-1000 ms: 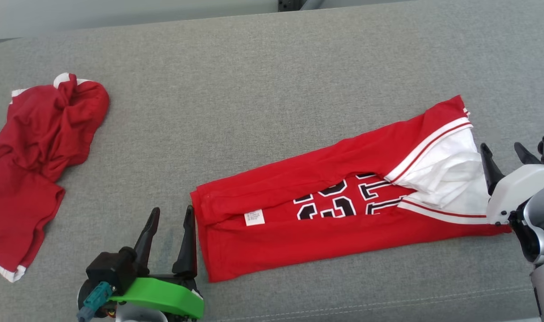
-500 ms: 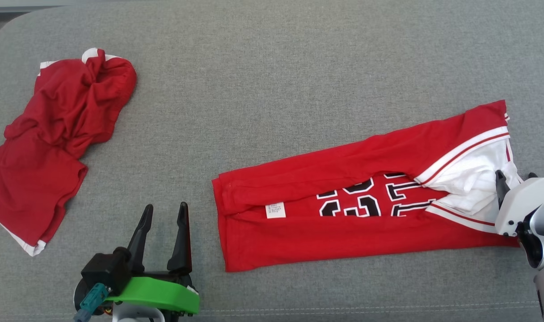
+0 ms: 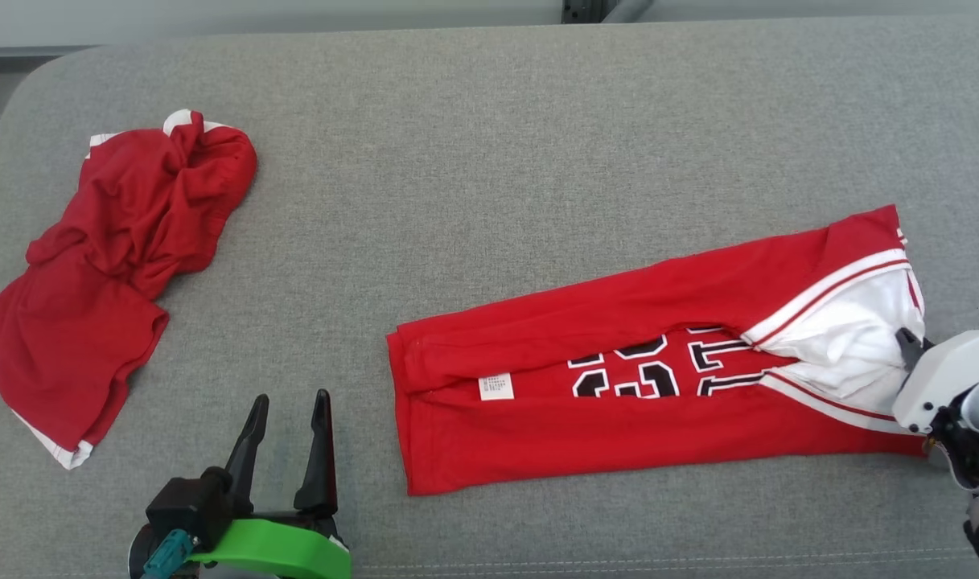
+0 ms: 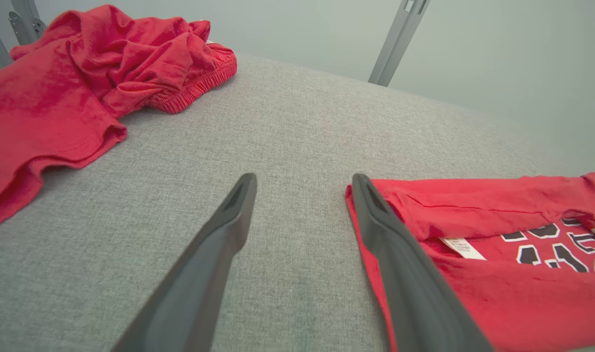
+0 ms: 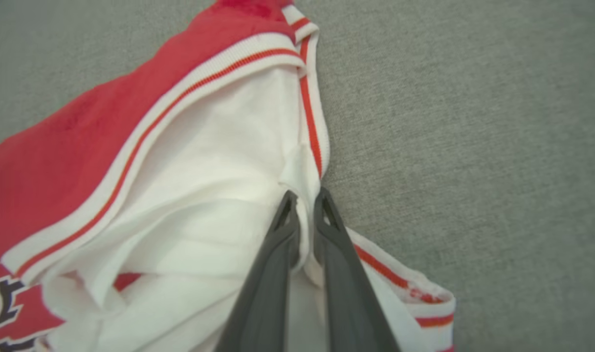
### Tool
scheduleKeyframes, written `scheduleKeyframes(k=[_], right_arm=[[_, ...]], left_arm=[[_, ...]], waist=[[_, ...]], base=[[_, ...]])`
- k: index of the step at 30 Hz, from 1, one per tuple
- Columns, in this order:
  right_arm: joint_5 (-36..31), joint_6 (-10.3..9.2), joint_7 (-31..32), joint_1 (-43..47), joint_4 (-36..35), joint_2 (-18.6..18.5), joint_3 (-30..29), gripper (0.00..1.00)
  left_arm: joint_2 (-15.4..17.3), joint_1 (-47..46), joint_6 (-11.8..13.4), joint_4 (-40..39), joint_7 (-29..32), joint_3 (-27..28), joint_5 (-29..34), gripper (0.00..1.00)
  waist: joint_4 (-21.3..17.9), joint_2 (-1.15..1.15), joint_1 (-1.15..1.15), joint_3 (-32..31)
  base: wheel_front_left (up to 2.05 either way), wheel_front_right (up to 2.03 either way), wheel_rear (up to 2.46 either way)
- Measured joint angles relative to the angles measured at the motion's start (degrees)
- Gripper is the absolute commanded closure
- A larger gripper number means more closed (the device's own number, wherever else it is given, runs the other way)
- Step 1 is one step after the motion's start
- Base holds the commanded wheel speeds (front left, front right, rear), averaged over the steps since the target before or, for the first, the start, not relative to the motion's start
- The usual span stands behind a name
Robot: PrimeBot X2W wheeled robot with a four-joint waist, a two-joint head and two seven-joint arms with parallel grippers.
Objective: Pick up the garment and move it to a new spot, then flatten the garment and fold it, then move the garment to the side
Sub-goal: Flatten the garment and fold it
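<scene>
1. Nearest the robot, the left gripper (image 3: pixel 289 400) stood spread and empty above the grey cushion (image 3: pixel 489 161), just left of the jersey's hem, gripping nothing
2. The jersey (image 3: pixel 618 402) lay right of centre on the cushion, folded into a long band with its label (image 3: pixel 495 387) and black numerals facing up, and its white-trimmed end pointing towards the robot's right
3. At that end the right gripper (image 5: pixel 305 196) was clenched on a small pleat of the white lining, beside the red-striped trim
4. The jersey looked light, soft and limp. It would probably sag and unfold if lifted by one point, and thin knit can slip from a narrow pinch. A second hold at the hem corner, near the left gripper, would likely keep the band together; the doubled trim seemed the firmest place to grip
5. Farther off, at the robot's left, a crumpled red heap (image 3: pixel 119 265) sat well apart from the jersey, untouched
6. A second earlier the right gripper's fingers had been spread just off the white end; since then they had moved onto the cloth and closed. The left gripper, then close beside the hem, now stood a little clear of it, as wide as before. The whole view had shifted, which was camera movement. The jersey's folds and the heap looked unchanged
</scene>
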Motion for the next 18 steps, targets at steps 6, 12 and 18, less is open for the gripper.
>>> scheduleKeyframes(k=[6, 12, 18], right_arm=[[1.44, 0.0, -0.79, 0.39, 1.65, -4.95, -4.86, 1.0], [1.3, -0.02, -1.89, 0.77, 0.22, -8.58, -9.7, 1.0], [3.08, -0.04, -0.56, 2.87, -11.51, -4.63, -3.02, 1.0]], left_arm=[[-0.58, 1.16, -1.09, 1.01, 0.0, 1.58, 1.29, 0.0], [-1.22, 1.56, -1.82, 2.24, -0.01, 1.79, 1.93, 0.0], [-1.69, 2.8, -2.03, 2.49, -0.01, 2.31, 1.93, 0.0]], waist=[[-0.59, 0.0, 0.0, -2.36], [-0.52, 0.0, 0.0, -3.83], [-0.32, 0.0, 0.0, -4.56]], base=[[0.0, 0.0, 0.0], [0.0, 0.0, 0.0], [0.0, 0.0, 0.0]])
